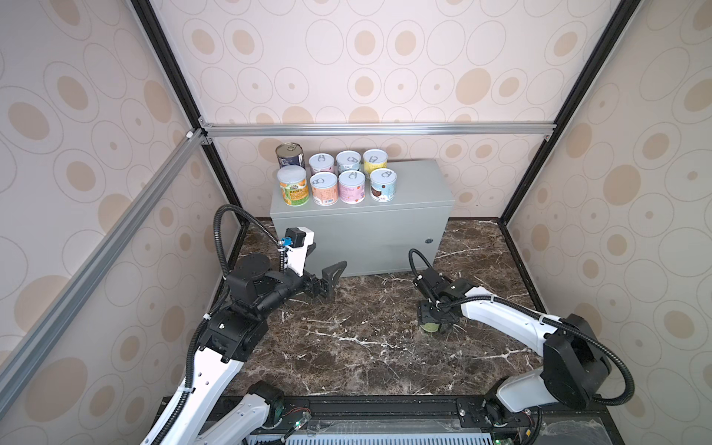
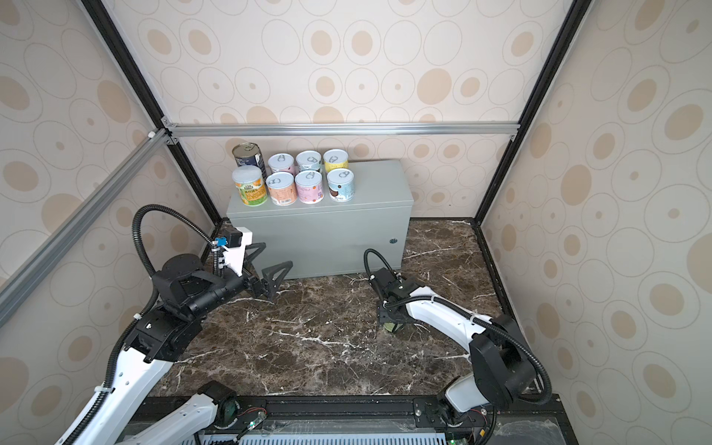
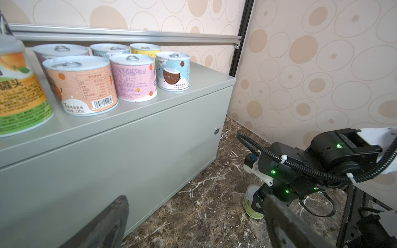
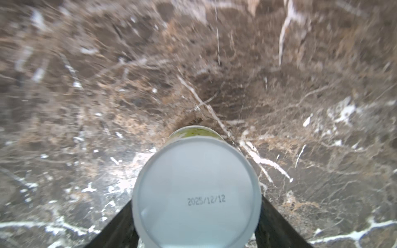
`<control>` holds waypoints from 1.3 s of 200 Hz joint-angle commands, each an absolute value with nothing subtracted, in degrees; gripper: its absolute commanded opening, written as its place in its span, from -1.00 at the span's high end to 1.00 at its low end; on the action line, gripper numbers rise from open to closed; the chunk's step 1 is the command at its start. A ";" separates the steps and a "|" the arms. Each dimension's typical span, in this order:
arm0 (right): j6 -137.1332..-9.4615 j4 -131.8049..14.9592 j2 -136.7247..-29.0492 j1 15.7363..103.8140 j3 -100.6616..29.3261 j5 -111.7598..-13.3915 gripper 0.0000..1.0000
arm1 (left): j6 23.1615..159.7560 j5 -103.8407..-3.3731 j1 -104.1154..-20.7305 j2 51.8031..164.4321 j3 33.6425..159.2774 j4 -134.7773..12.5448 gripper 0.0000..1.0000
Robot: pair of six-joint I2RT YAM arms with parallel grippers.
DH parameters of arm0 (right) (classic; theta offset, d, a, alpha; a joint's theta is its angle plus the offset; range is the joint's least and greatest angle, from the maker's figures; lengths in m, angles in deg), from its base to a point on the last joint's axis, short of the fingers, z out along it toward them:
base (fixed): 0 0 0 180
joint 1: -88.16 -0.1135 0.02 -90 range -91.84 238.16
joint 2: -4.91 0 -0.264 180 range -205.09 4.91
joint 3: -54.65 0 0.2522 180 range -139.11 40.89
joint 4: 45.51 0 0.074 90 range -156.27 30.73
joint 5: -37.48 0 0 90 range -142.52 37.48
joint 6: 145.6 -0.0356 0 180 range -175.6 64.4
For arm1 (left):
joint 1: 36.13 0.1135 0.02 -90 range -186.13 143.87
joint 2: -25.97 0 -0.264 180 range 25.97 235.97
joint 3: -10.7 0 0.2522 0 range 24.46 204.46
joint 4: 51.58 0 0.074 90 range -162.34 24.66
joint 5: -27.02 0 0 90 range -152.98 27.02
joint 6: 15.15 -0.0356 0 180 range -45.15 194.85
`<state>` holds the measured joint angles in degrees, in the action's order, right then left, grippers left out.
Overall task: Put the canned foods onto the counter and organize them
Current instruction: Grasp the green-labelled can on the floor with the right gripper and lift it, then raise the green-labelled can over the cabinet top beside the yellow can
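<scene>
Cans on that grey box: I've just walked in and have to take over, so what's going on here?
Eight cans stand in two rows on the counter. The right gripper is down over a green-labelled can upright on the marble surface, a finger on each side; a firm grip cannot be confirmed. The left gripper hangs open and empty before the counter.

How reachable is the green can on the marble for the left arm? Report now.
Probably not: the right gripper sits over the green can, its fingers flanking it, so the top is covered. The left gripper hangs open by the counter.
</scene>
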<state>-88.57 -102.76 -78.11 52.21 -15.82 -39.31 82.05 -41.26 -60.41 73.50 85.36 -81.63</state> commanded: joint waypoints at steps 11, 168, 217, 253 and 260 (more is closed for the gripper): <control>-78.90 -107.41 -72.68 51.95 -26.48 -37.14 -0.10 | 77.84 -37.66 -60.48 74.94 91.42 -84.50 -0.96; -57.18 -125.28 -106.44 55.26 -111.76 -33.84 -0.09 | 76.87 -38.81 -60.49 74.30 95.91 -87.82 -0.96; -57.74 -118.29 -110.04 57.25 -112.43 -33.03 -0.15 | 76.96 -39.88 -60.54 74.09 96.00 -88.54 -0.96; -57.78 -116.54 -111.74 58.60 -112.57 -33.59 -0.30 | 76.79 -39.95 -60.54 75.25 96.51 -88.40 -0.96; -57.83 -116.24 -112.12 58.91 -112.53 -33.83 -0.34 | 76.71 -40.02 -60.49 75.51 96.65 -88.32 -0.96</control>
